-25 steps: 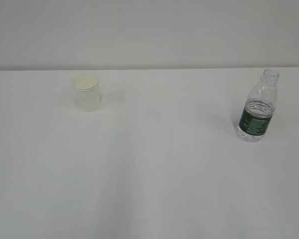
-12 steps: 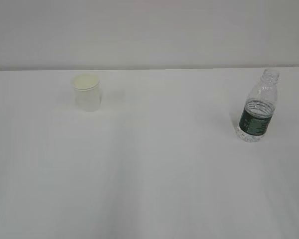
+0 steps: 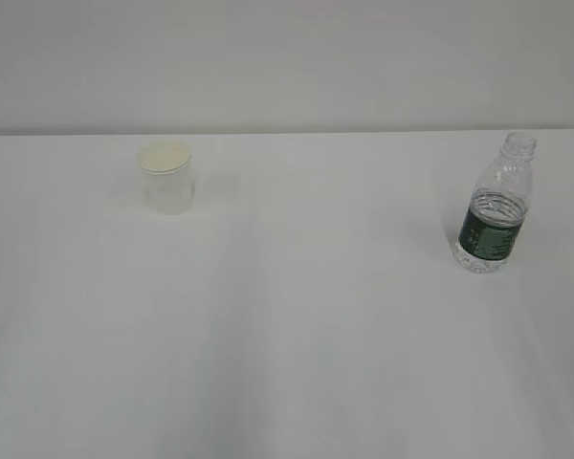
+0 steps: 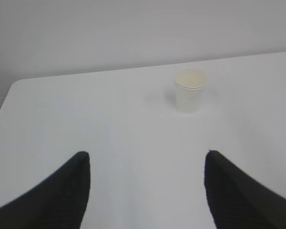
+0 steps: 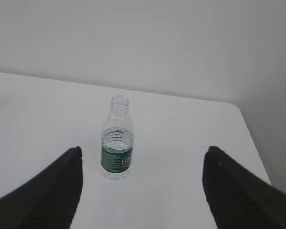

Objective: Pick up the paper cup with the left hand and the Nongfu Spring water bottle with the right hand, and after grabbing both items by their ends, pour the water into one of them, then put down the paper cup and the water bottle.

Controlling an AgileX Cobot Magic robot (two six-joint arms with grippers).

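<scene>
Closest, in the left wrist view: the left hand (image 4: 147, 153), two black fingers spread wide, nothing pinched. Same in the right wrist view: the right hand (image 5: 143, 148), fingers spread wide too, holding nothing. No sign of either hand in the outside view.

A bit further out: bare white table (image 3: 297, 363) in front of both hands.

Further back, well apart from the left hand: the paper cup (image 4: 189, 90), standing up, open end on top, a little to the right of the gap between the fingers. Well apart from the right hand: the Nongfu Spring water bottle (image 5: 117, 143), standing up, no cap, a little to the left of the gap. Inside it, the water (image 5: 117, 140), clear and hard to see, up to just above the green label by the look of it.

In the outside view, cup on the left, bottle on the right, far from each other. Behind them, a plain wall (image 3: 287, 57).

Changed in the last second: almost nothing. Cup and bottle in the same spots as before, not touched, not tipped. Probably means a task hardly begun: both grabs yet to do, no pouring yet. Next, most likely: reach forward, left hand a bit to the right for the cup, right hand a bit to the left for the bottle.
</scene>
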